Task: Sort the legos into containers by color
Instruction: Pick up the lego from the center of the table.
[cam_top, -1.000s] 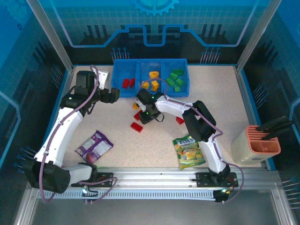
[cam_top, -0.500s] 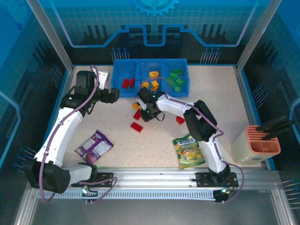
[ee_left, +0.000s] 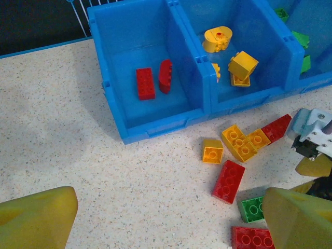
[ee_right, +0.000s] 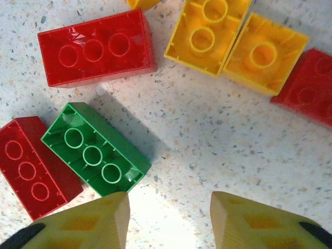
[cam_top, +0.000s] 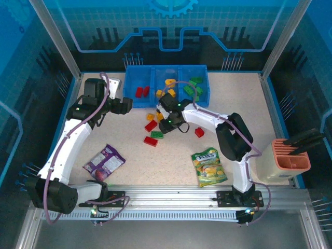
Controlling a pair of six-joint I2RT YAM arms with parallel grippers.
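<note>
Right gripper (ee_right: 166,220) above the table (ee_right: 207,135), jaws partly parted over bare speckled surface and gripping nothing. A green brick (ee_right: 96,150) lies just beyond one fingertip (ee_right: 98,218), set against a red brick (ee_right: 33,166) on the side away from the gap. Farther ahead of the jaws, two yellow bricks (ee_right: 228,41) lie side by side. Left gripper (ee_left: 166,223) with jaws spread wide and empty. Well ahead of them stands the blue tray (ee_left: 155,127), which has three compartments. Red pieces (ee_left: 145,83) sit in the compartment straight ahead, yellow pieces (ee_left: 243,65) in the middle one, and green pieces (ee_left: 300,39) in the one farthest to the side.
</note>
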